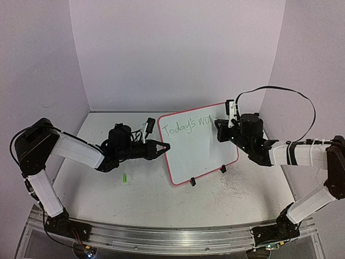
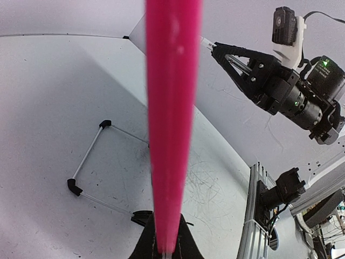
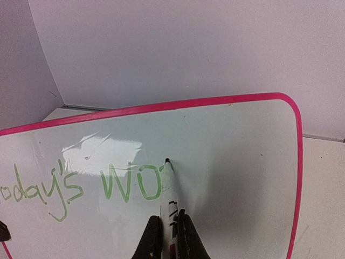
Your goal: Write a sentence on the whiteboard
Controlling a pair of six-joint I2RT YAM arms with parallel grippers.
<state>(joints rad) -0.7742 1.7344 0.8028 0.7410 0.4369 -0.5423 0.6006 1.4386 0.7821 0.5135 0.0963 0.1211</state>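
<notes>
The whiteboard (image 1: pixel 202 151) stands tilted on black clip feet in the middle of the table, and its rim is pink. My left gripper (image 1: pixel 166 147) is shut on its left edge. In the left wrist view that rim (image 2: pixel 172 108) runs up from between the jaws of the left gripper (image 2: pixel 167 240). My right gripper (image 3: pixel 169 218) is shut on a white marker (image 3: pixel 168 189). The marker's dark tip touches the whiteboard (image 3: pixel 237 162) just right of the last green letter. The sentence (image 3: pixel 108 183) reads "oday's WO" in the right wrist view. In the top view the sentence (image 1: pixel 186 128) starts with "Today's", and my right gripper (image 1: pixel 218 127) hides its end.
A small green cap (image 1: pixel 124 177) lies on the table left of the board. Dark scribbles (image 1: pixel 232 189) mark the tabletop at front right. Behind the board its wire stand with black feet (image 2: pixel 74 187) rests on the table. White walls close the back and both sides.
</notes>
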